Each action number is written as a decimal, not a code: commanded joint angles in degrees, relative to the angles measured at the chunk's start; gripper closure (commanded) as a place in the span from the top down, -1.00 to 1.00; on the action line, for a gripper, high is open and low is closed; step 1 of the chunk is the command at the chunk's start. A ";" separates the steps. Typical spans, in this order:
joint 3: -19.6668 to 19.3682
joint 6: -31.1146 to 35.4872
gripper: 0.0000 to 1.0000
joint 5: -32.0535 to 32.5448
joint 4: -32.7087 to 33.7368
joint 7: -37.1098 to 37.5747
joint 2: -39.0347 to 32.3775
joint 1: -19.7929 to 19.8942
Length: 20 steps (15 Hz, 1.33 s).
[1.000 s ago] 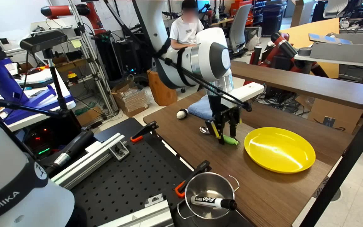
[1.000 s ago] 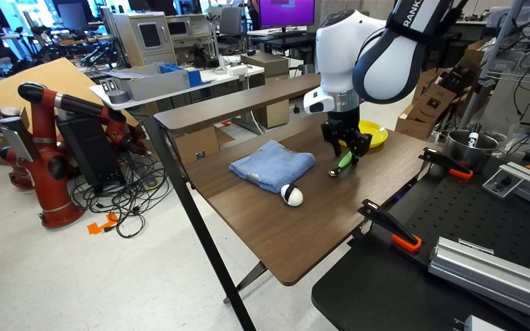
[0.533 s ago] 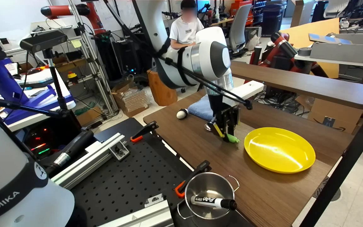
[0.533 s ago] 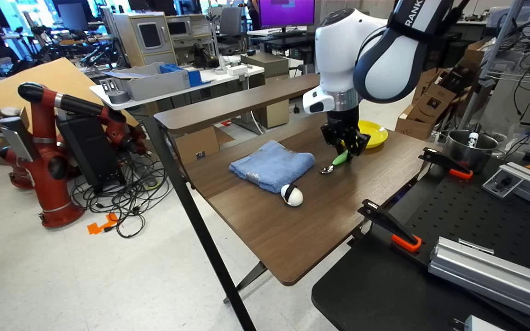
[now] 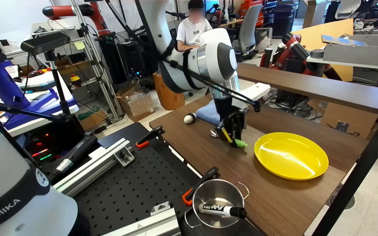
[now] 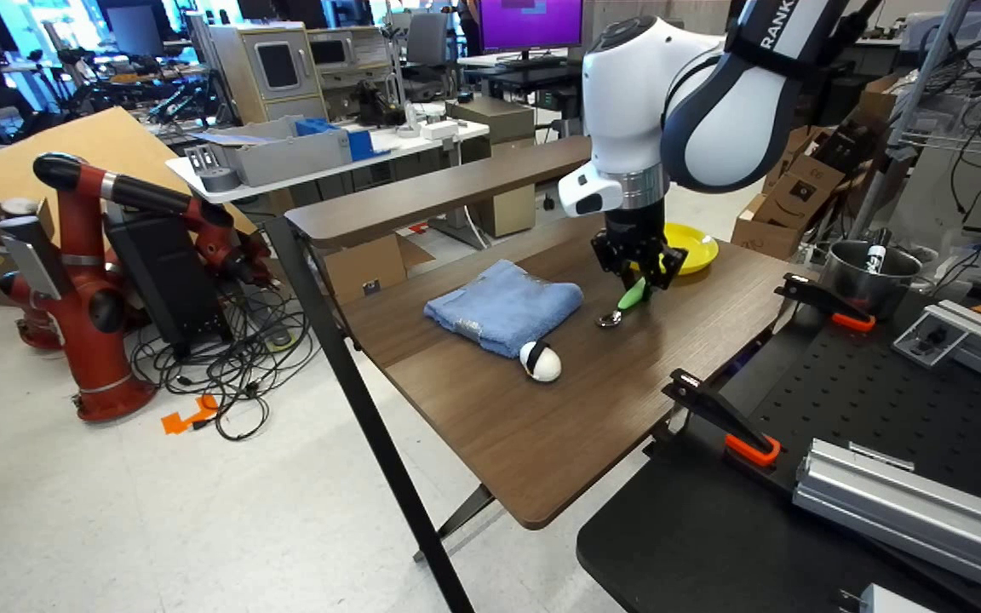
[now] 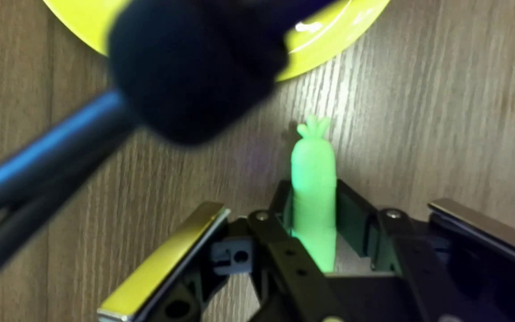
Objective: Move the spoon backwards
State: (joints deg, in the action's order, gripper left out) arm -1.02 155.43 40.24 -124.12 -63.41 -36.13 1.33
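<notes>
Wrist view: your gripper pinches the spoon by its green handle, the plate near but apart from the gripper.

In an exterior view, a white, black-banded ball lay just beside a folded blue cloth towel, at its five o'clock; at its two o'clock sat a round, glossy yellow plate. In an exterior view, a round, silver metal pot stood at the plate's eight o'clock, a black-and-white cylindrical marker tilted inside.
</notes>
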 commanded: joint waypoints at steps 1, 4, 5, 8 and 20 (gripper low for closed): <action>0.66 2.18 -0.87 1.66 -3.50 -2.38 3.00 1.24; 1.33 2.85 -0.87 0.78 -5.30 -5.03 5.64 2.61; 1.81 2.71 -0.87 0.15 -5.91 -6.77 6.99 3.45; 2.65 2.00 -0.87 -1.73 -6.63 -11.34 10.35 5.42; 4.30 -3.80 -0.87 -18.71 4.00 -29.46 12.67 7.88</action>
State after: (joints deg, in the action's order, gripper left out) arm 1.31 154.78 26.52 -124.37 -85.94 -21.67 7.54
